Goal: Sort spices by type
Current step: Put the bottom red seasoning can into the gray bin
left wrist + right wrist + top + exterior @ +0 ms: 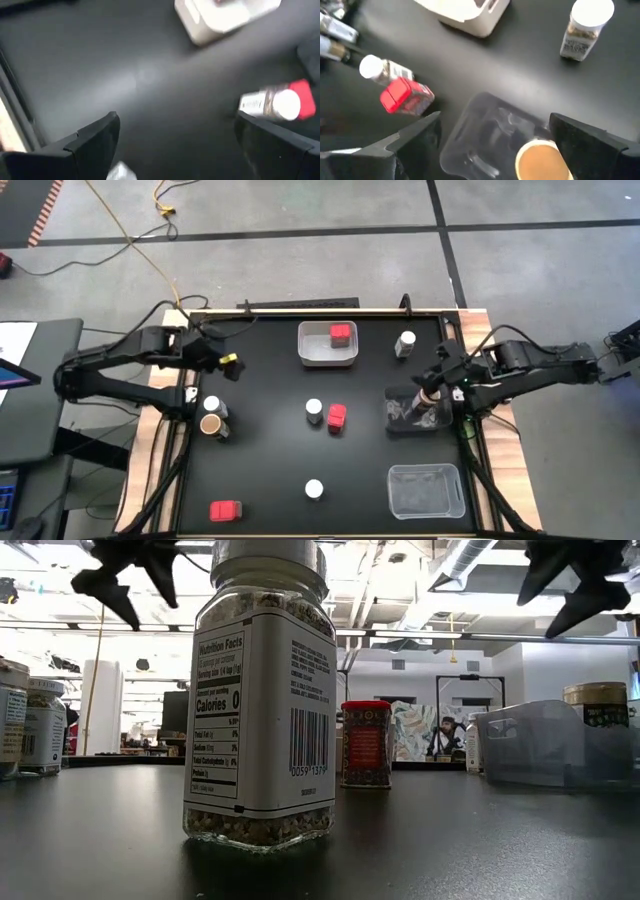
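Observation:
My right gripper [432,380] [494,120] hangs open above a clear bin [400,418] at the table's right. A round brown-lidded jar [539,159] [598,695] stands upright in that bin, below the fingers and clear of them. My left gripper [228,362] [175,132] is open over bare table at the far left. A white bin [318,352] holds a red box [341,333]. A white-lidded jar [314,411] and a red box [337,417] stand side by side at the centre. More jars and a red box stand about the table.
A white-lidded jar [405,343] stands at the far right. Another [314,489] stands near the front. A red box [225,510] lies front left. A white-lidded jar [212,407] and a brown jar [212,426] stand at the left. A second clear bin [425,492] sits front right.

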You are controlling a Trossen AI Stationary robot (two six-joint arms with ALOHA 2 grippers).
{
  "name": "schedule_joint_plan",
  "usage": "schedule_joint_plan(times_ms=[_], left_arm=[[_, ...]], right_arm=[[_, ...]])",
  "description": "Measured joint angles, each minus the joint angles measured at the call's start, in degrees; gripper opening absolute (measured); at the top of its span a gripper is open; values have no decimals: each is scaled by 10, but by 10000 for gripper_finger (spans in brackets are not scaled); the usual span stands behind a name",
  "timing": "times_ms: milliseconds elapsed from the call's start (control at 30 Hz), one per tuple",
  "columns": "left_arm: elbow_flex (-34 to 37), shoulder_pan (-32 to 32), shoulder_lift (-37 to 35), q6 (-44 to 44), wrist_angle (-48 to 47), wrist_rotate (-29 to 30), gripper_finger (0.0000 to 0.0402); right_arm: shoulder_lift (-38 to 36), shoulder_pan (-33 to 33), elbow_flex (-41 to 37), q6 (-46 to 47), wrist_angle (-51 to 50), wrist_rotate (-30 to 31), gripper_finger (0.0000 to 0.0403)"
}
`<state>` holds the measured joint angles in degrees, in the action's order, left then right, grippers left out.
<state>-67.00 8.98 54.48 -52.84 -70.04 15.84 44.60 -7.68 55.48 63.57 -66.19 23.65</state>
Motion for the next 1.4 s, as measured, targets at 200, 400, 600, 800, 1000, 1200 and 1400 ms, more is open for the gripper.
schedule_joint_plan(times_ms=[200, 400, 600, 800, 1000, 1200, 1400], left_arm=[[0, -79, 0, -63, -45, -10, 370], [0, -147, 0, -98, -52, 0, 370], [0, -190, 0, -139, -57, 26, 370], [1, -205, 0, -162, -66, 40, 370], [1, -207, 0, -182, -66, 41, 370], [1, -219, 6, -184, -55, 41, 370], [1, -241, 37, -205, -29, 37, 370]], right_arm=[[0, 0, 0, 16, 14, 35, 392], [0, 0, 0, 16, 40, 35, 392], [1, 0, 0, 19, 56, 35, 392], [12, 0, 0, 24, 54, 35, 392], [20, 0, 0, 16, 49, 35, 392], [27, 0, 0, -10, 50, 35, 392], [31, 0, 0, -39, 49, 35, 392]])
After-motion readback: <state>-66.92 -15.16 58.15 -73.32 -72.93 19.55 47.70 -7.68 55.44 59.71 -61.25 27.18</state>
